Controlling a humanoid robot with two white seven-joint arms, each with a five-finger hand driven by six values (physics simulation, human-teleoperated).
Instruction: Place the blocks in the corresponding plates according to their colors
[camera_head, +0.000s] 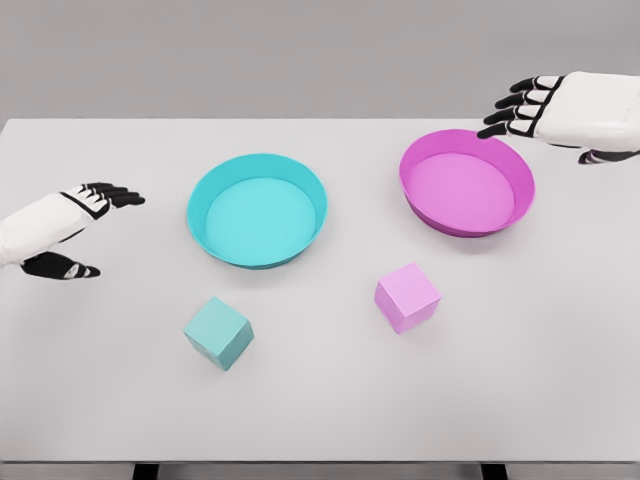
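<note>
Fingers spread and holding nothing, the left hand hovers at the surface's left edge, the right hand likewise above the magenta plate's far right rim.

The left robot hand is cut off by the picture's left edge at the wrist, so none of its arm is shown. The right robot hand is cut off by the right edge in the same way. The far inner wall of the magenta plate is partly covered by the right fingertips. The bench is cropped at the right edge, and only stubs of its legs are seen at the bottom.
</note>
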